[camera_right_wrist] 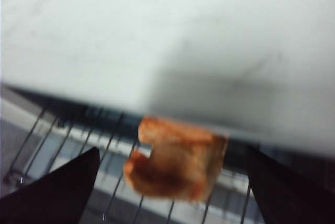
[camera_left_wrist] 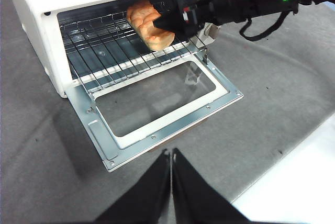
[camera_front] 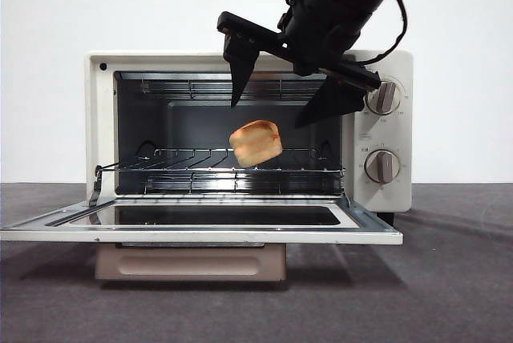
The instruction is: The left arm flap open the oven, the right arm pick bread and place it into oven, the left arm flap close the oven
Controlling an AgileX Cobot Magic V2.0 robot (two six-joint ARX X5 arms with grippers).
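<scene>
The bread [camera_front: 256, 143] was inside the open oven [camera_front: 103, 119], above the rack. The right gripper [camera_front: 282, 93] had fingers spread wide above it. The left gripper [camera_left_wrist: 171, 182] waited, fingers pressed together. The bread looked light, soft and crumbly; gentle side holds suit it.

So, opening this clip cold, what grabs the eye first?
The bread appears to hang in mid-air in the open oven, just above the wire rack; no jaw touches it. Right above it the right gripper stands at the top of the opening with its jaws spread wide. The oven door lies flat above the table, and the left gripper waits, shut, back from it.
</scene>
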